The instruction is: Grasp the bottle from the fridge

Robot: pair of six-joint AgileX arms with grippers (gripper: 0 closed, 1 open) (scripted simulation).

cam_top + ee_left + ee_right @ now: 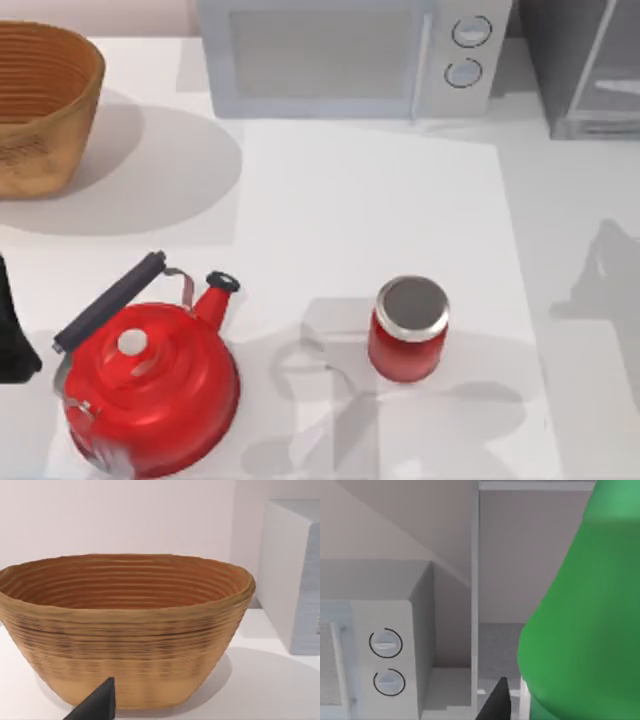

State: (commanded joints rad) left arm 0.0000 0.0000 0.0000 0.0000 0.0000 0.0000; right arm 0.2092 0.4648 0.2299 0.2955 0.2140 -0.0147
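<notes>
1. White counter [370,200] stretches under the overhead camera, with a woven basket [40,105] at ten o'clock, a light grey microwave [340,55] at twelve and the dark grey fridge [585,65] at one o'clock, its pale door panel swung aside so that the inside can be reached.

2. Nearer the front, a red kettle [150,375] sits at seven o'clock and a squat red jar [408,330] with a silver lid at five o'clock, well apart from each other and from the fridge; neither is part of the job.

3. At the fridge, the right wrist view has the green bottle [585,620] looming very close beside a light frame post, with the microwave's two knobs [387,662] farther off.

4. One dark tip of the right gripper [495,705] lies just beside the bottle's lower body; whether the fingers are wide, narrow or closed on the bottle cannot be told. It looks to be the approach or the grasp itself.

5. The left arm [12,330] sits parked at the counter's nine o'clock edge, its wrist camera facing the basket; a single dark tip of the left gripper [97,705] is in view, the spread of its fingers undeterminable.
</notes>
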